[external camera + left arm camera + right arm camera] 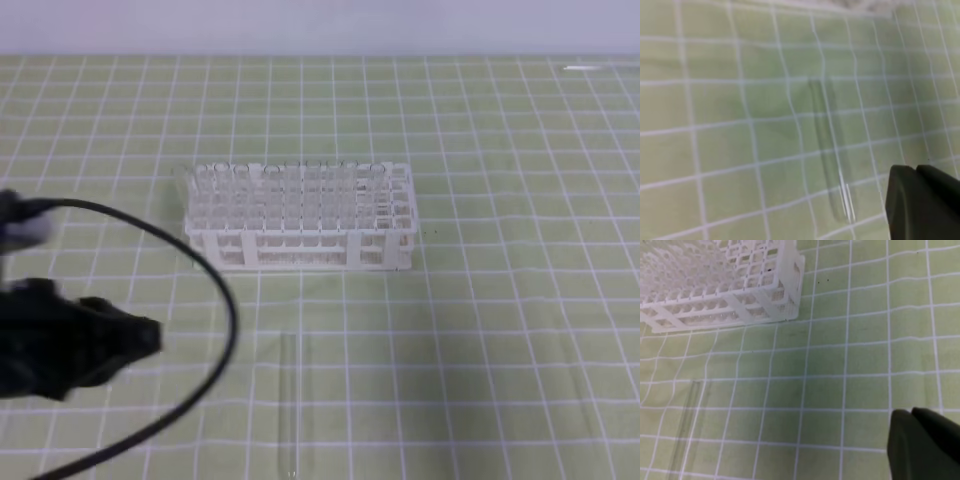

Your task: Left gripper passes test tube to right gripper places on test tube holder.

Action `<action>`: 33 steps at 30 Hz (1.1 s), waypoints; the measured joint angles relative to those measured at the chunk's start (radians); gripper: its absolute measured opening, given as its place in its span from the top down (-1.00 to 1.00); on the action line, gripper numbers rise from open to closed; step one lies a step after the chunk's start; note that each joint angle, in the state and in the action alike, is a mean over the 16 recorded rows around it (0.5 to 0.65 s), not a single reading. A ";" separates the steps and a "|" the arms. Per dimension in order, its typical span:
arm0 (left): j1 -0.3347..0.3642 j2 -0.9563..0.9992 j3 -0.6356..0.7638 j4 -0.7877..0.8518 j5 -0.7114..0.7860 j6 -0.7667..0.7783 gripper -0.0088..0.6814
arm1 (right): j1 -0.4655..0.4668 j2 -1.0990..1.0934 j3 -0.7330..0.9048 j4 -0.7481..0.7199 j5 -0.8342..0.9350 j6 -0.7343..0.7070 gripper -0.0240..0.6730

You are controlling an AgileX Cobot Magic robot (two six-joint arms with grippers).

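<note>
The test tube (290,400) lies flat on the green checked cloth, in front of the test tube holder (300,215), a white lattice rack standing upright mid-table. My left gripper (150,335) hovers at the left, well left of the tube, shut and holding nothing. The left wrist view shows the tube (830,160) lengthwise, with the left gripper (916,169) at the lower right, jaws together. My right gripper (911,412) shows only in the right wrist view, shut and empty, with the rack (740,295) at upper left and the tube (690,425) far left.
A black cable (215,290) loops from the left arm over the cloth toward the front edge. The green checked cloth (500,300) covers the whole table. A pale wall runs along the back.
</note>
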 joint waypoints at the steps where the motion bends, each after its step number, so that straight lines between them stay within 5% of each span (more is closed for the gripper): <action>1: -0.031 0.032 -0.010 0.007 -0.002 -0.015 0.98 | 0.000 0.002 0.000 0.002 -0.002 -0.005 0.98; 8: -0.266 0.239 -0.104 0.162 -0.001 -0.214 0.98 | 0.000 0.006 0.000 0.012 -0.018 -0.032 0.98; 15: -0.410 0.437 -0.256 0.303 0.099 -0.358 0.98 | 0.000 0.006 0.000 0.016 -0.024 -0.038 0.98; 24: -0.454 0.591 -0.392 0.300 0.226 -0.293 0.84 | 0.000 0.006 0.000 0.024 -0.026 -0.050 0.98; 33: -0.454 0.635 -0.411 0.254 0.229 -0.199 0.34 | 0.000 0.006 0.000 0.033 -0.027 -0.060 0.98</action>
